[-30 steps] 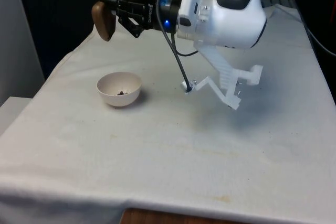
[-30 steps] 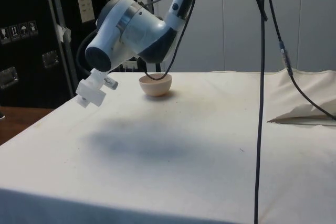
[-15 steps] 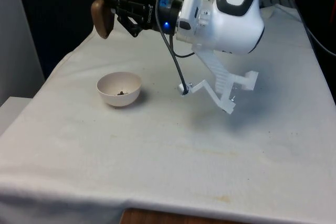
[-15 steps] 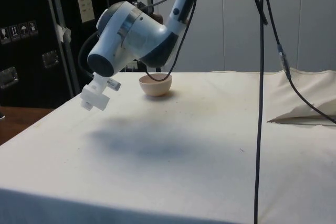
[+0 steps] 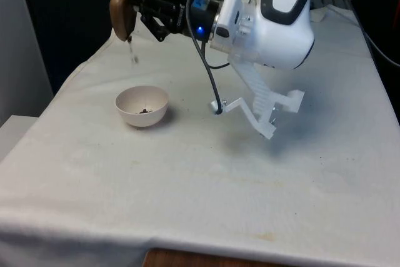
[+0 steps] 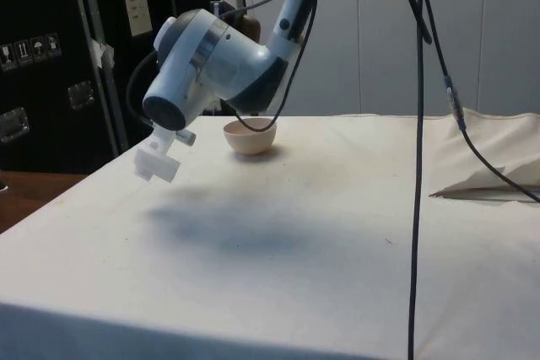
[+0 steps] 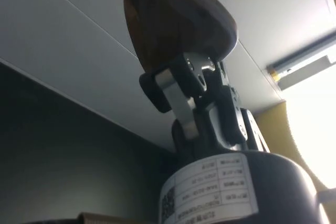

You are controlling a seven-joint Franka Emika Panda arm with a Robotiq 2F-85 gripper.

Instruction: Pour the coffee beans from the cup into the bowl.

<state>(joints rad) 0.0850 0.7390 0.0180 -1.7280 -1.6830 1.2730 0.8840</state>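
Gripper [image 5: 132, 12] clamped on brown cup [image 5: 122, 15], upper left of front view, tipped mouth-down, beans [image 5: 133, 57] falling, bowl [image 5: 142, 105] below on cloth [image 5: 206, 173], few beans inside.

white cloth [image 5: 206, 192] | black curtains [image 5: 69, 10] | dark cabinets [image 6: 51, 65]

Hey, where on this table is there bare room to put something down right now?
The cloth nearest the front camera is bare, as is the front view's right, past the arm. It is crowded around the bowl, where the gripper tips the cup and beans fall.
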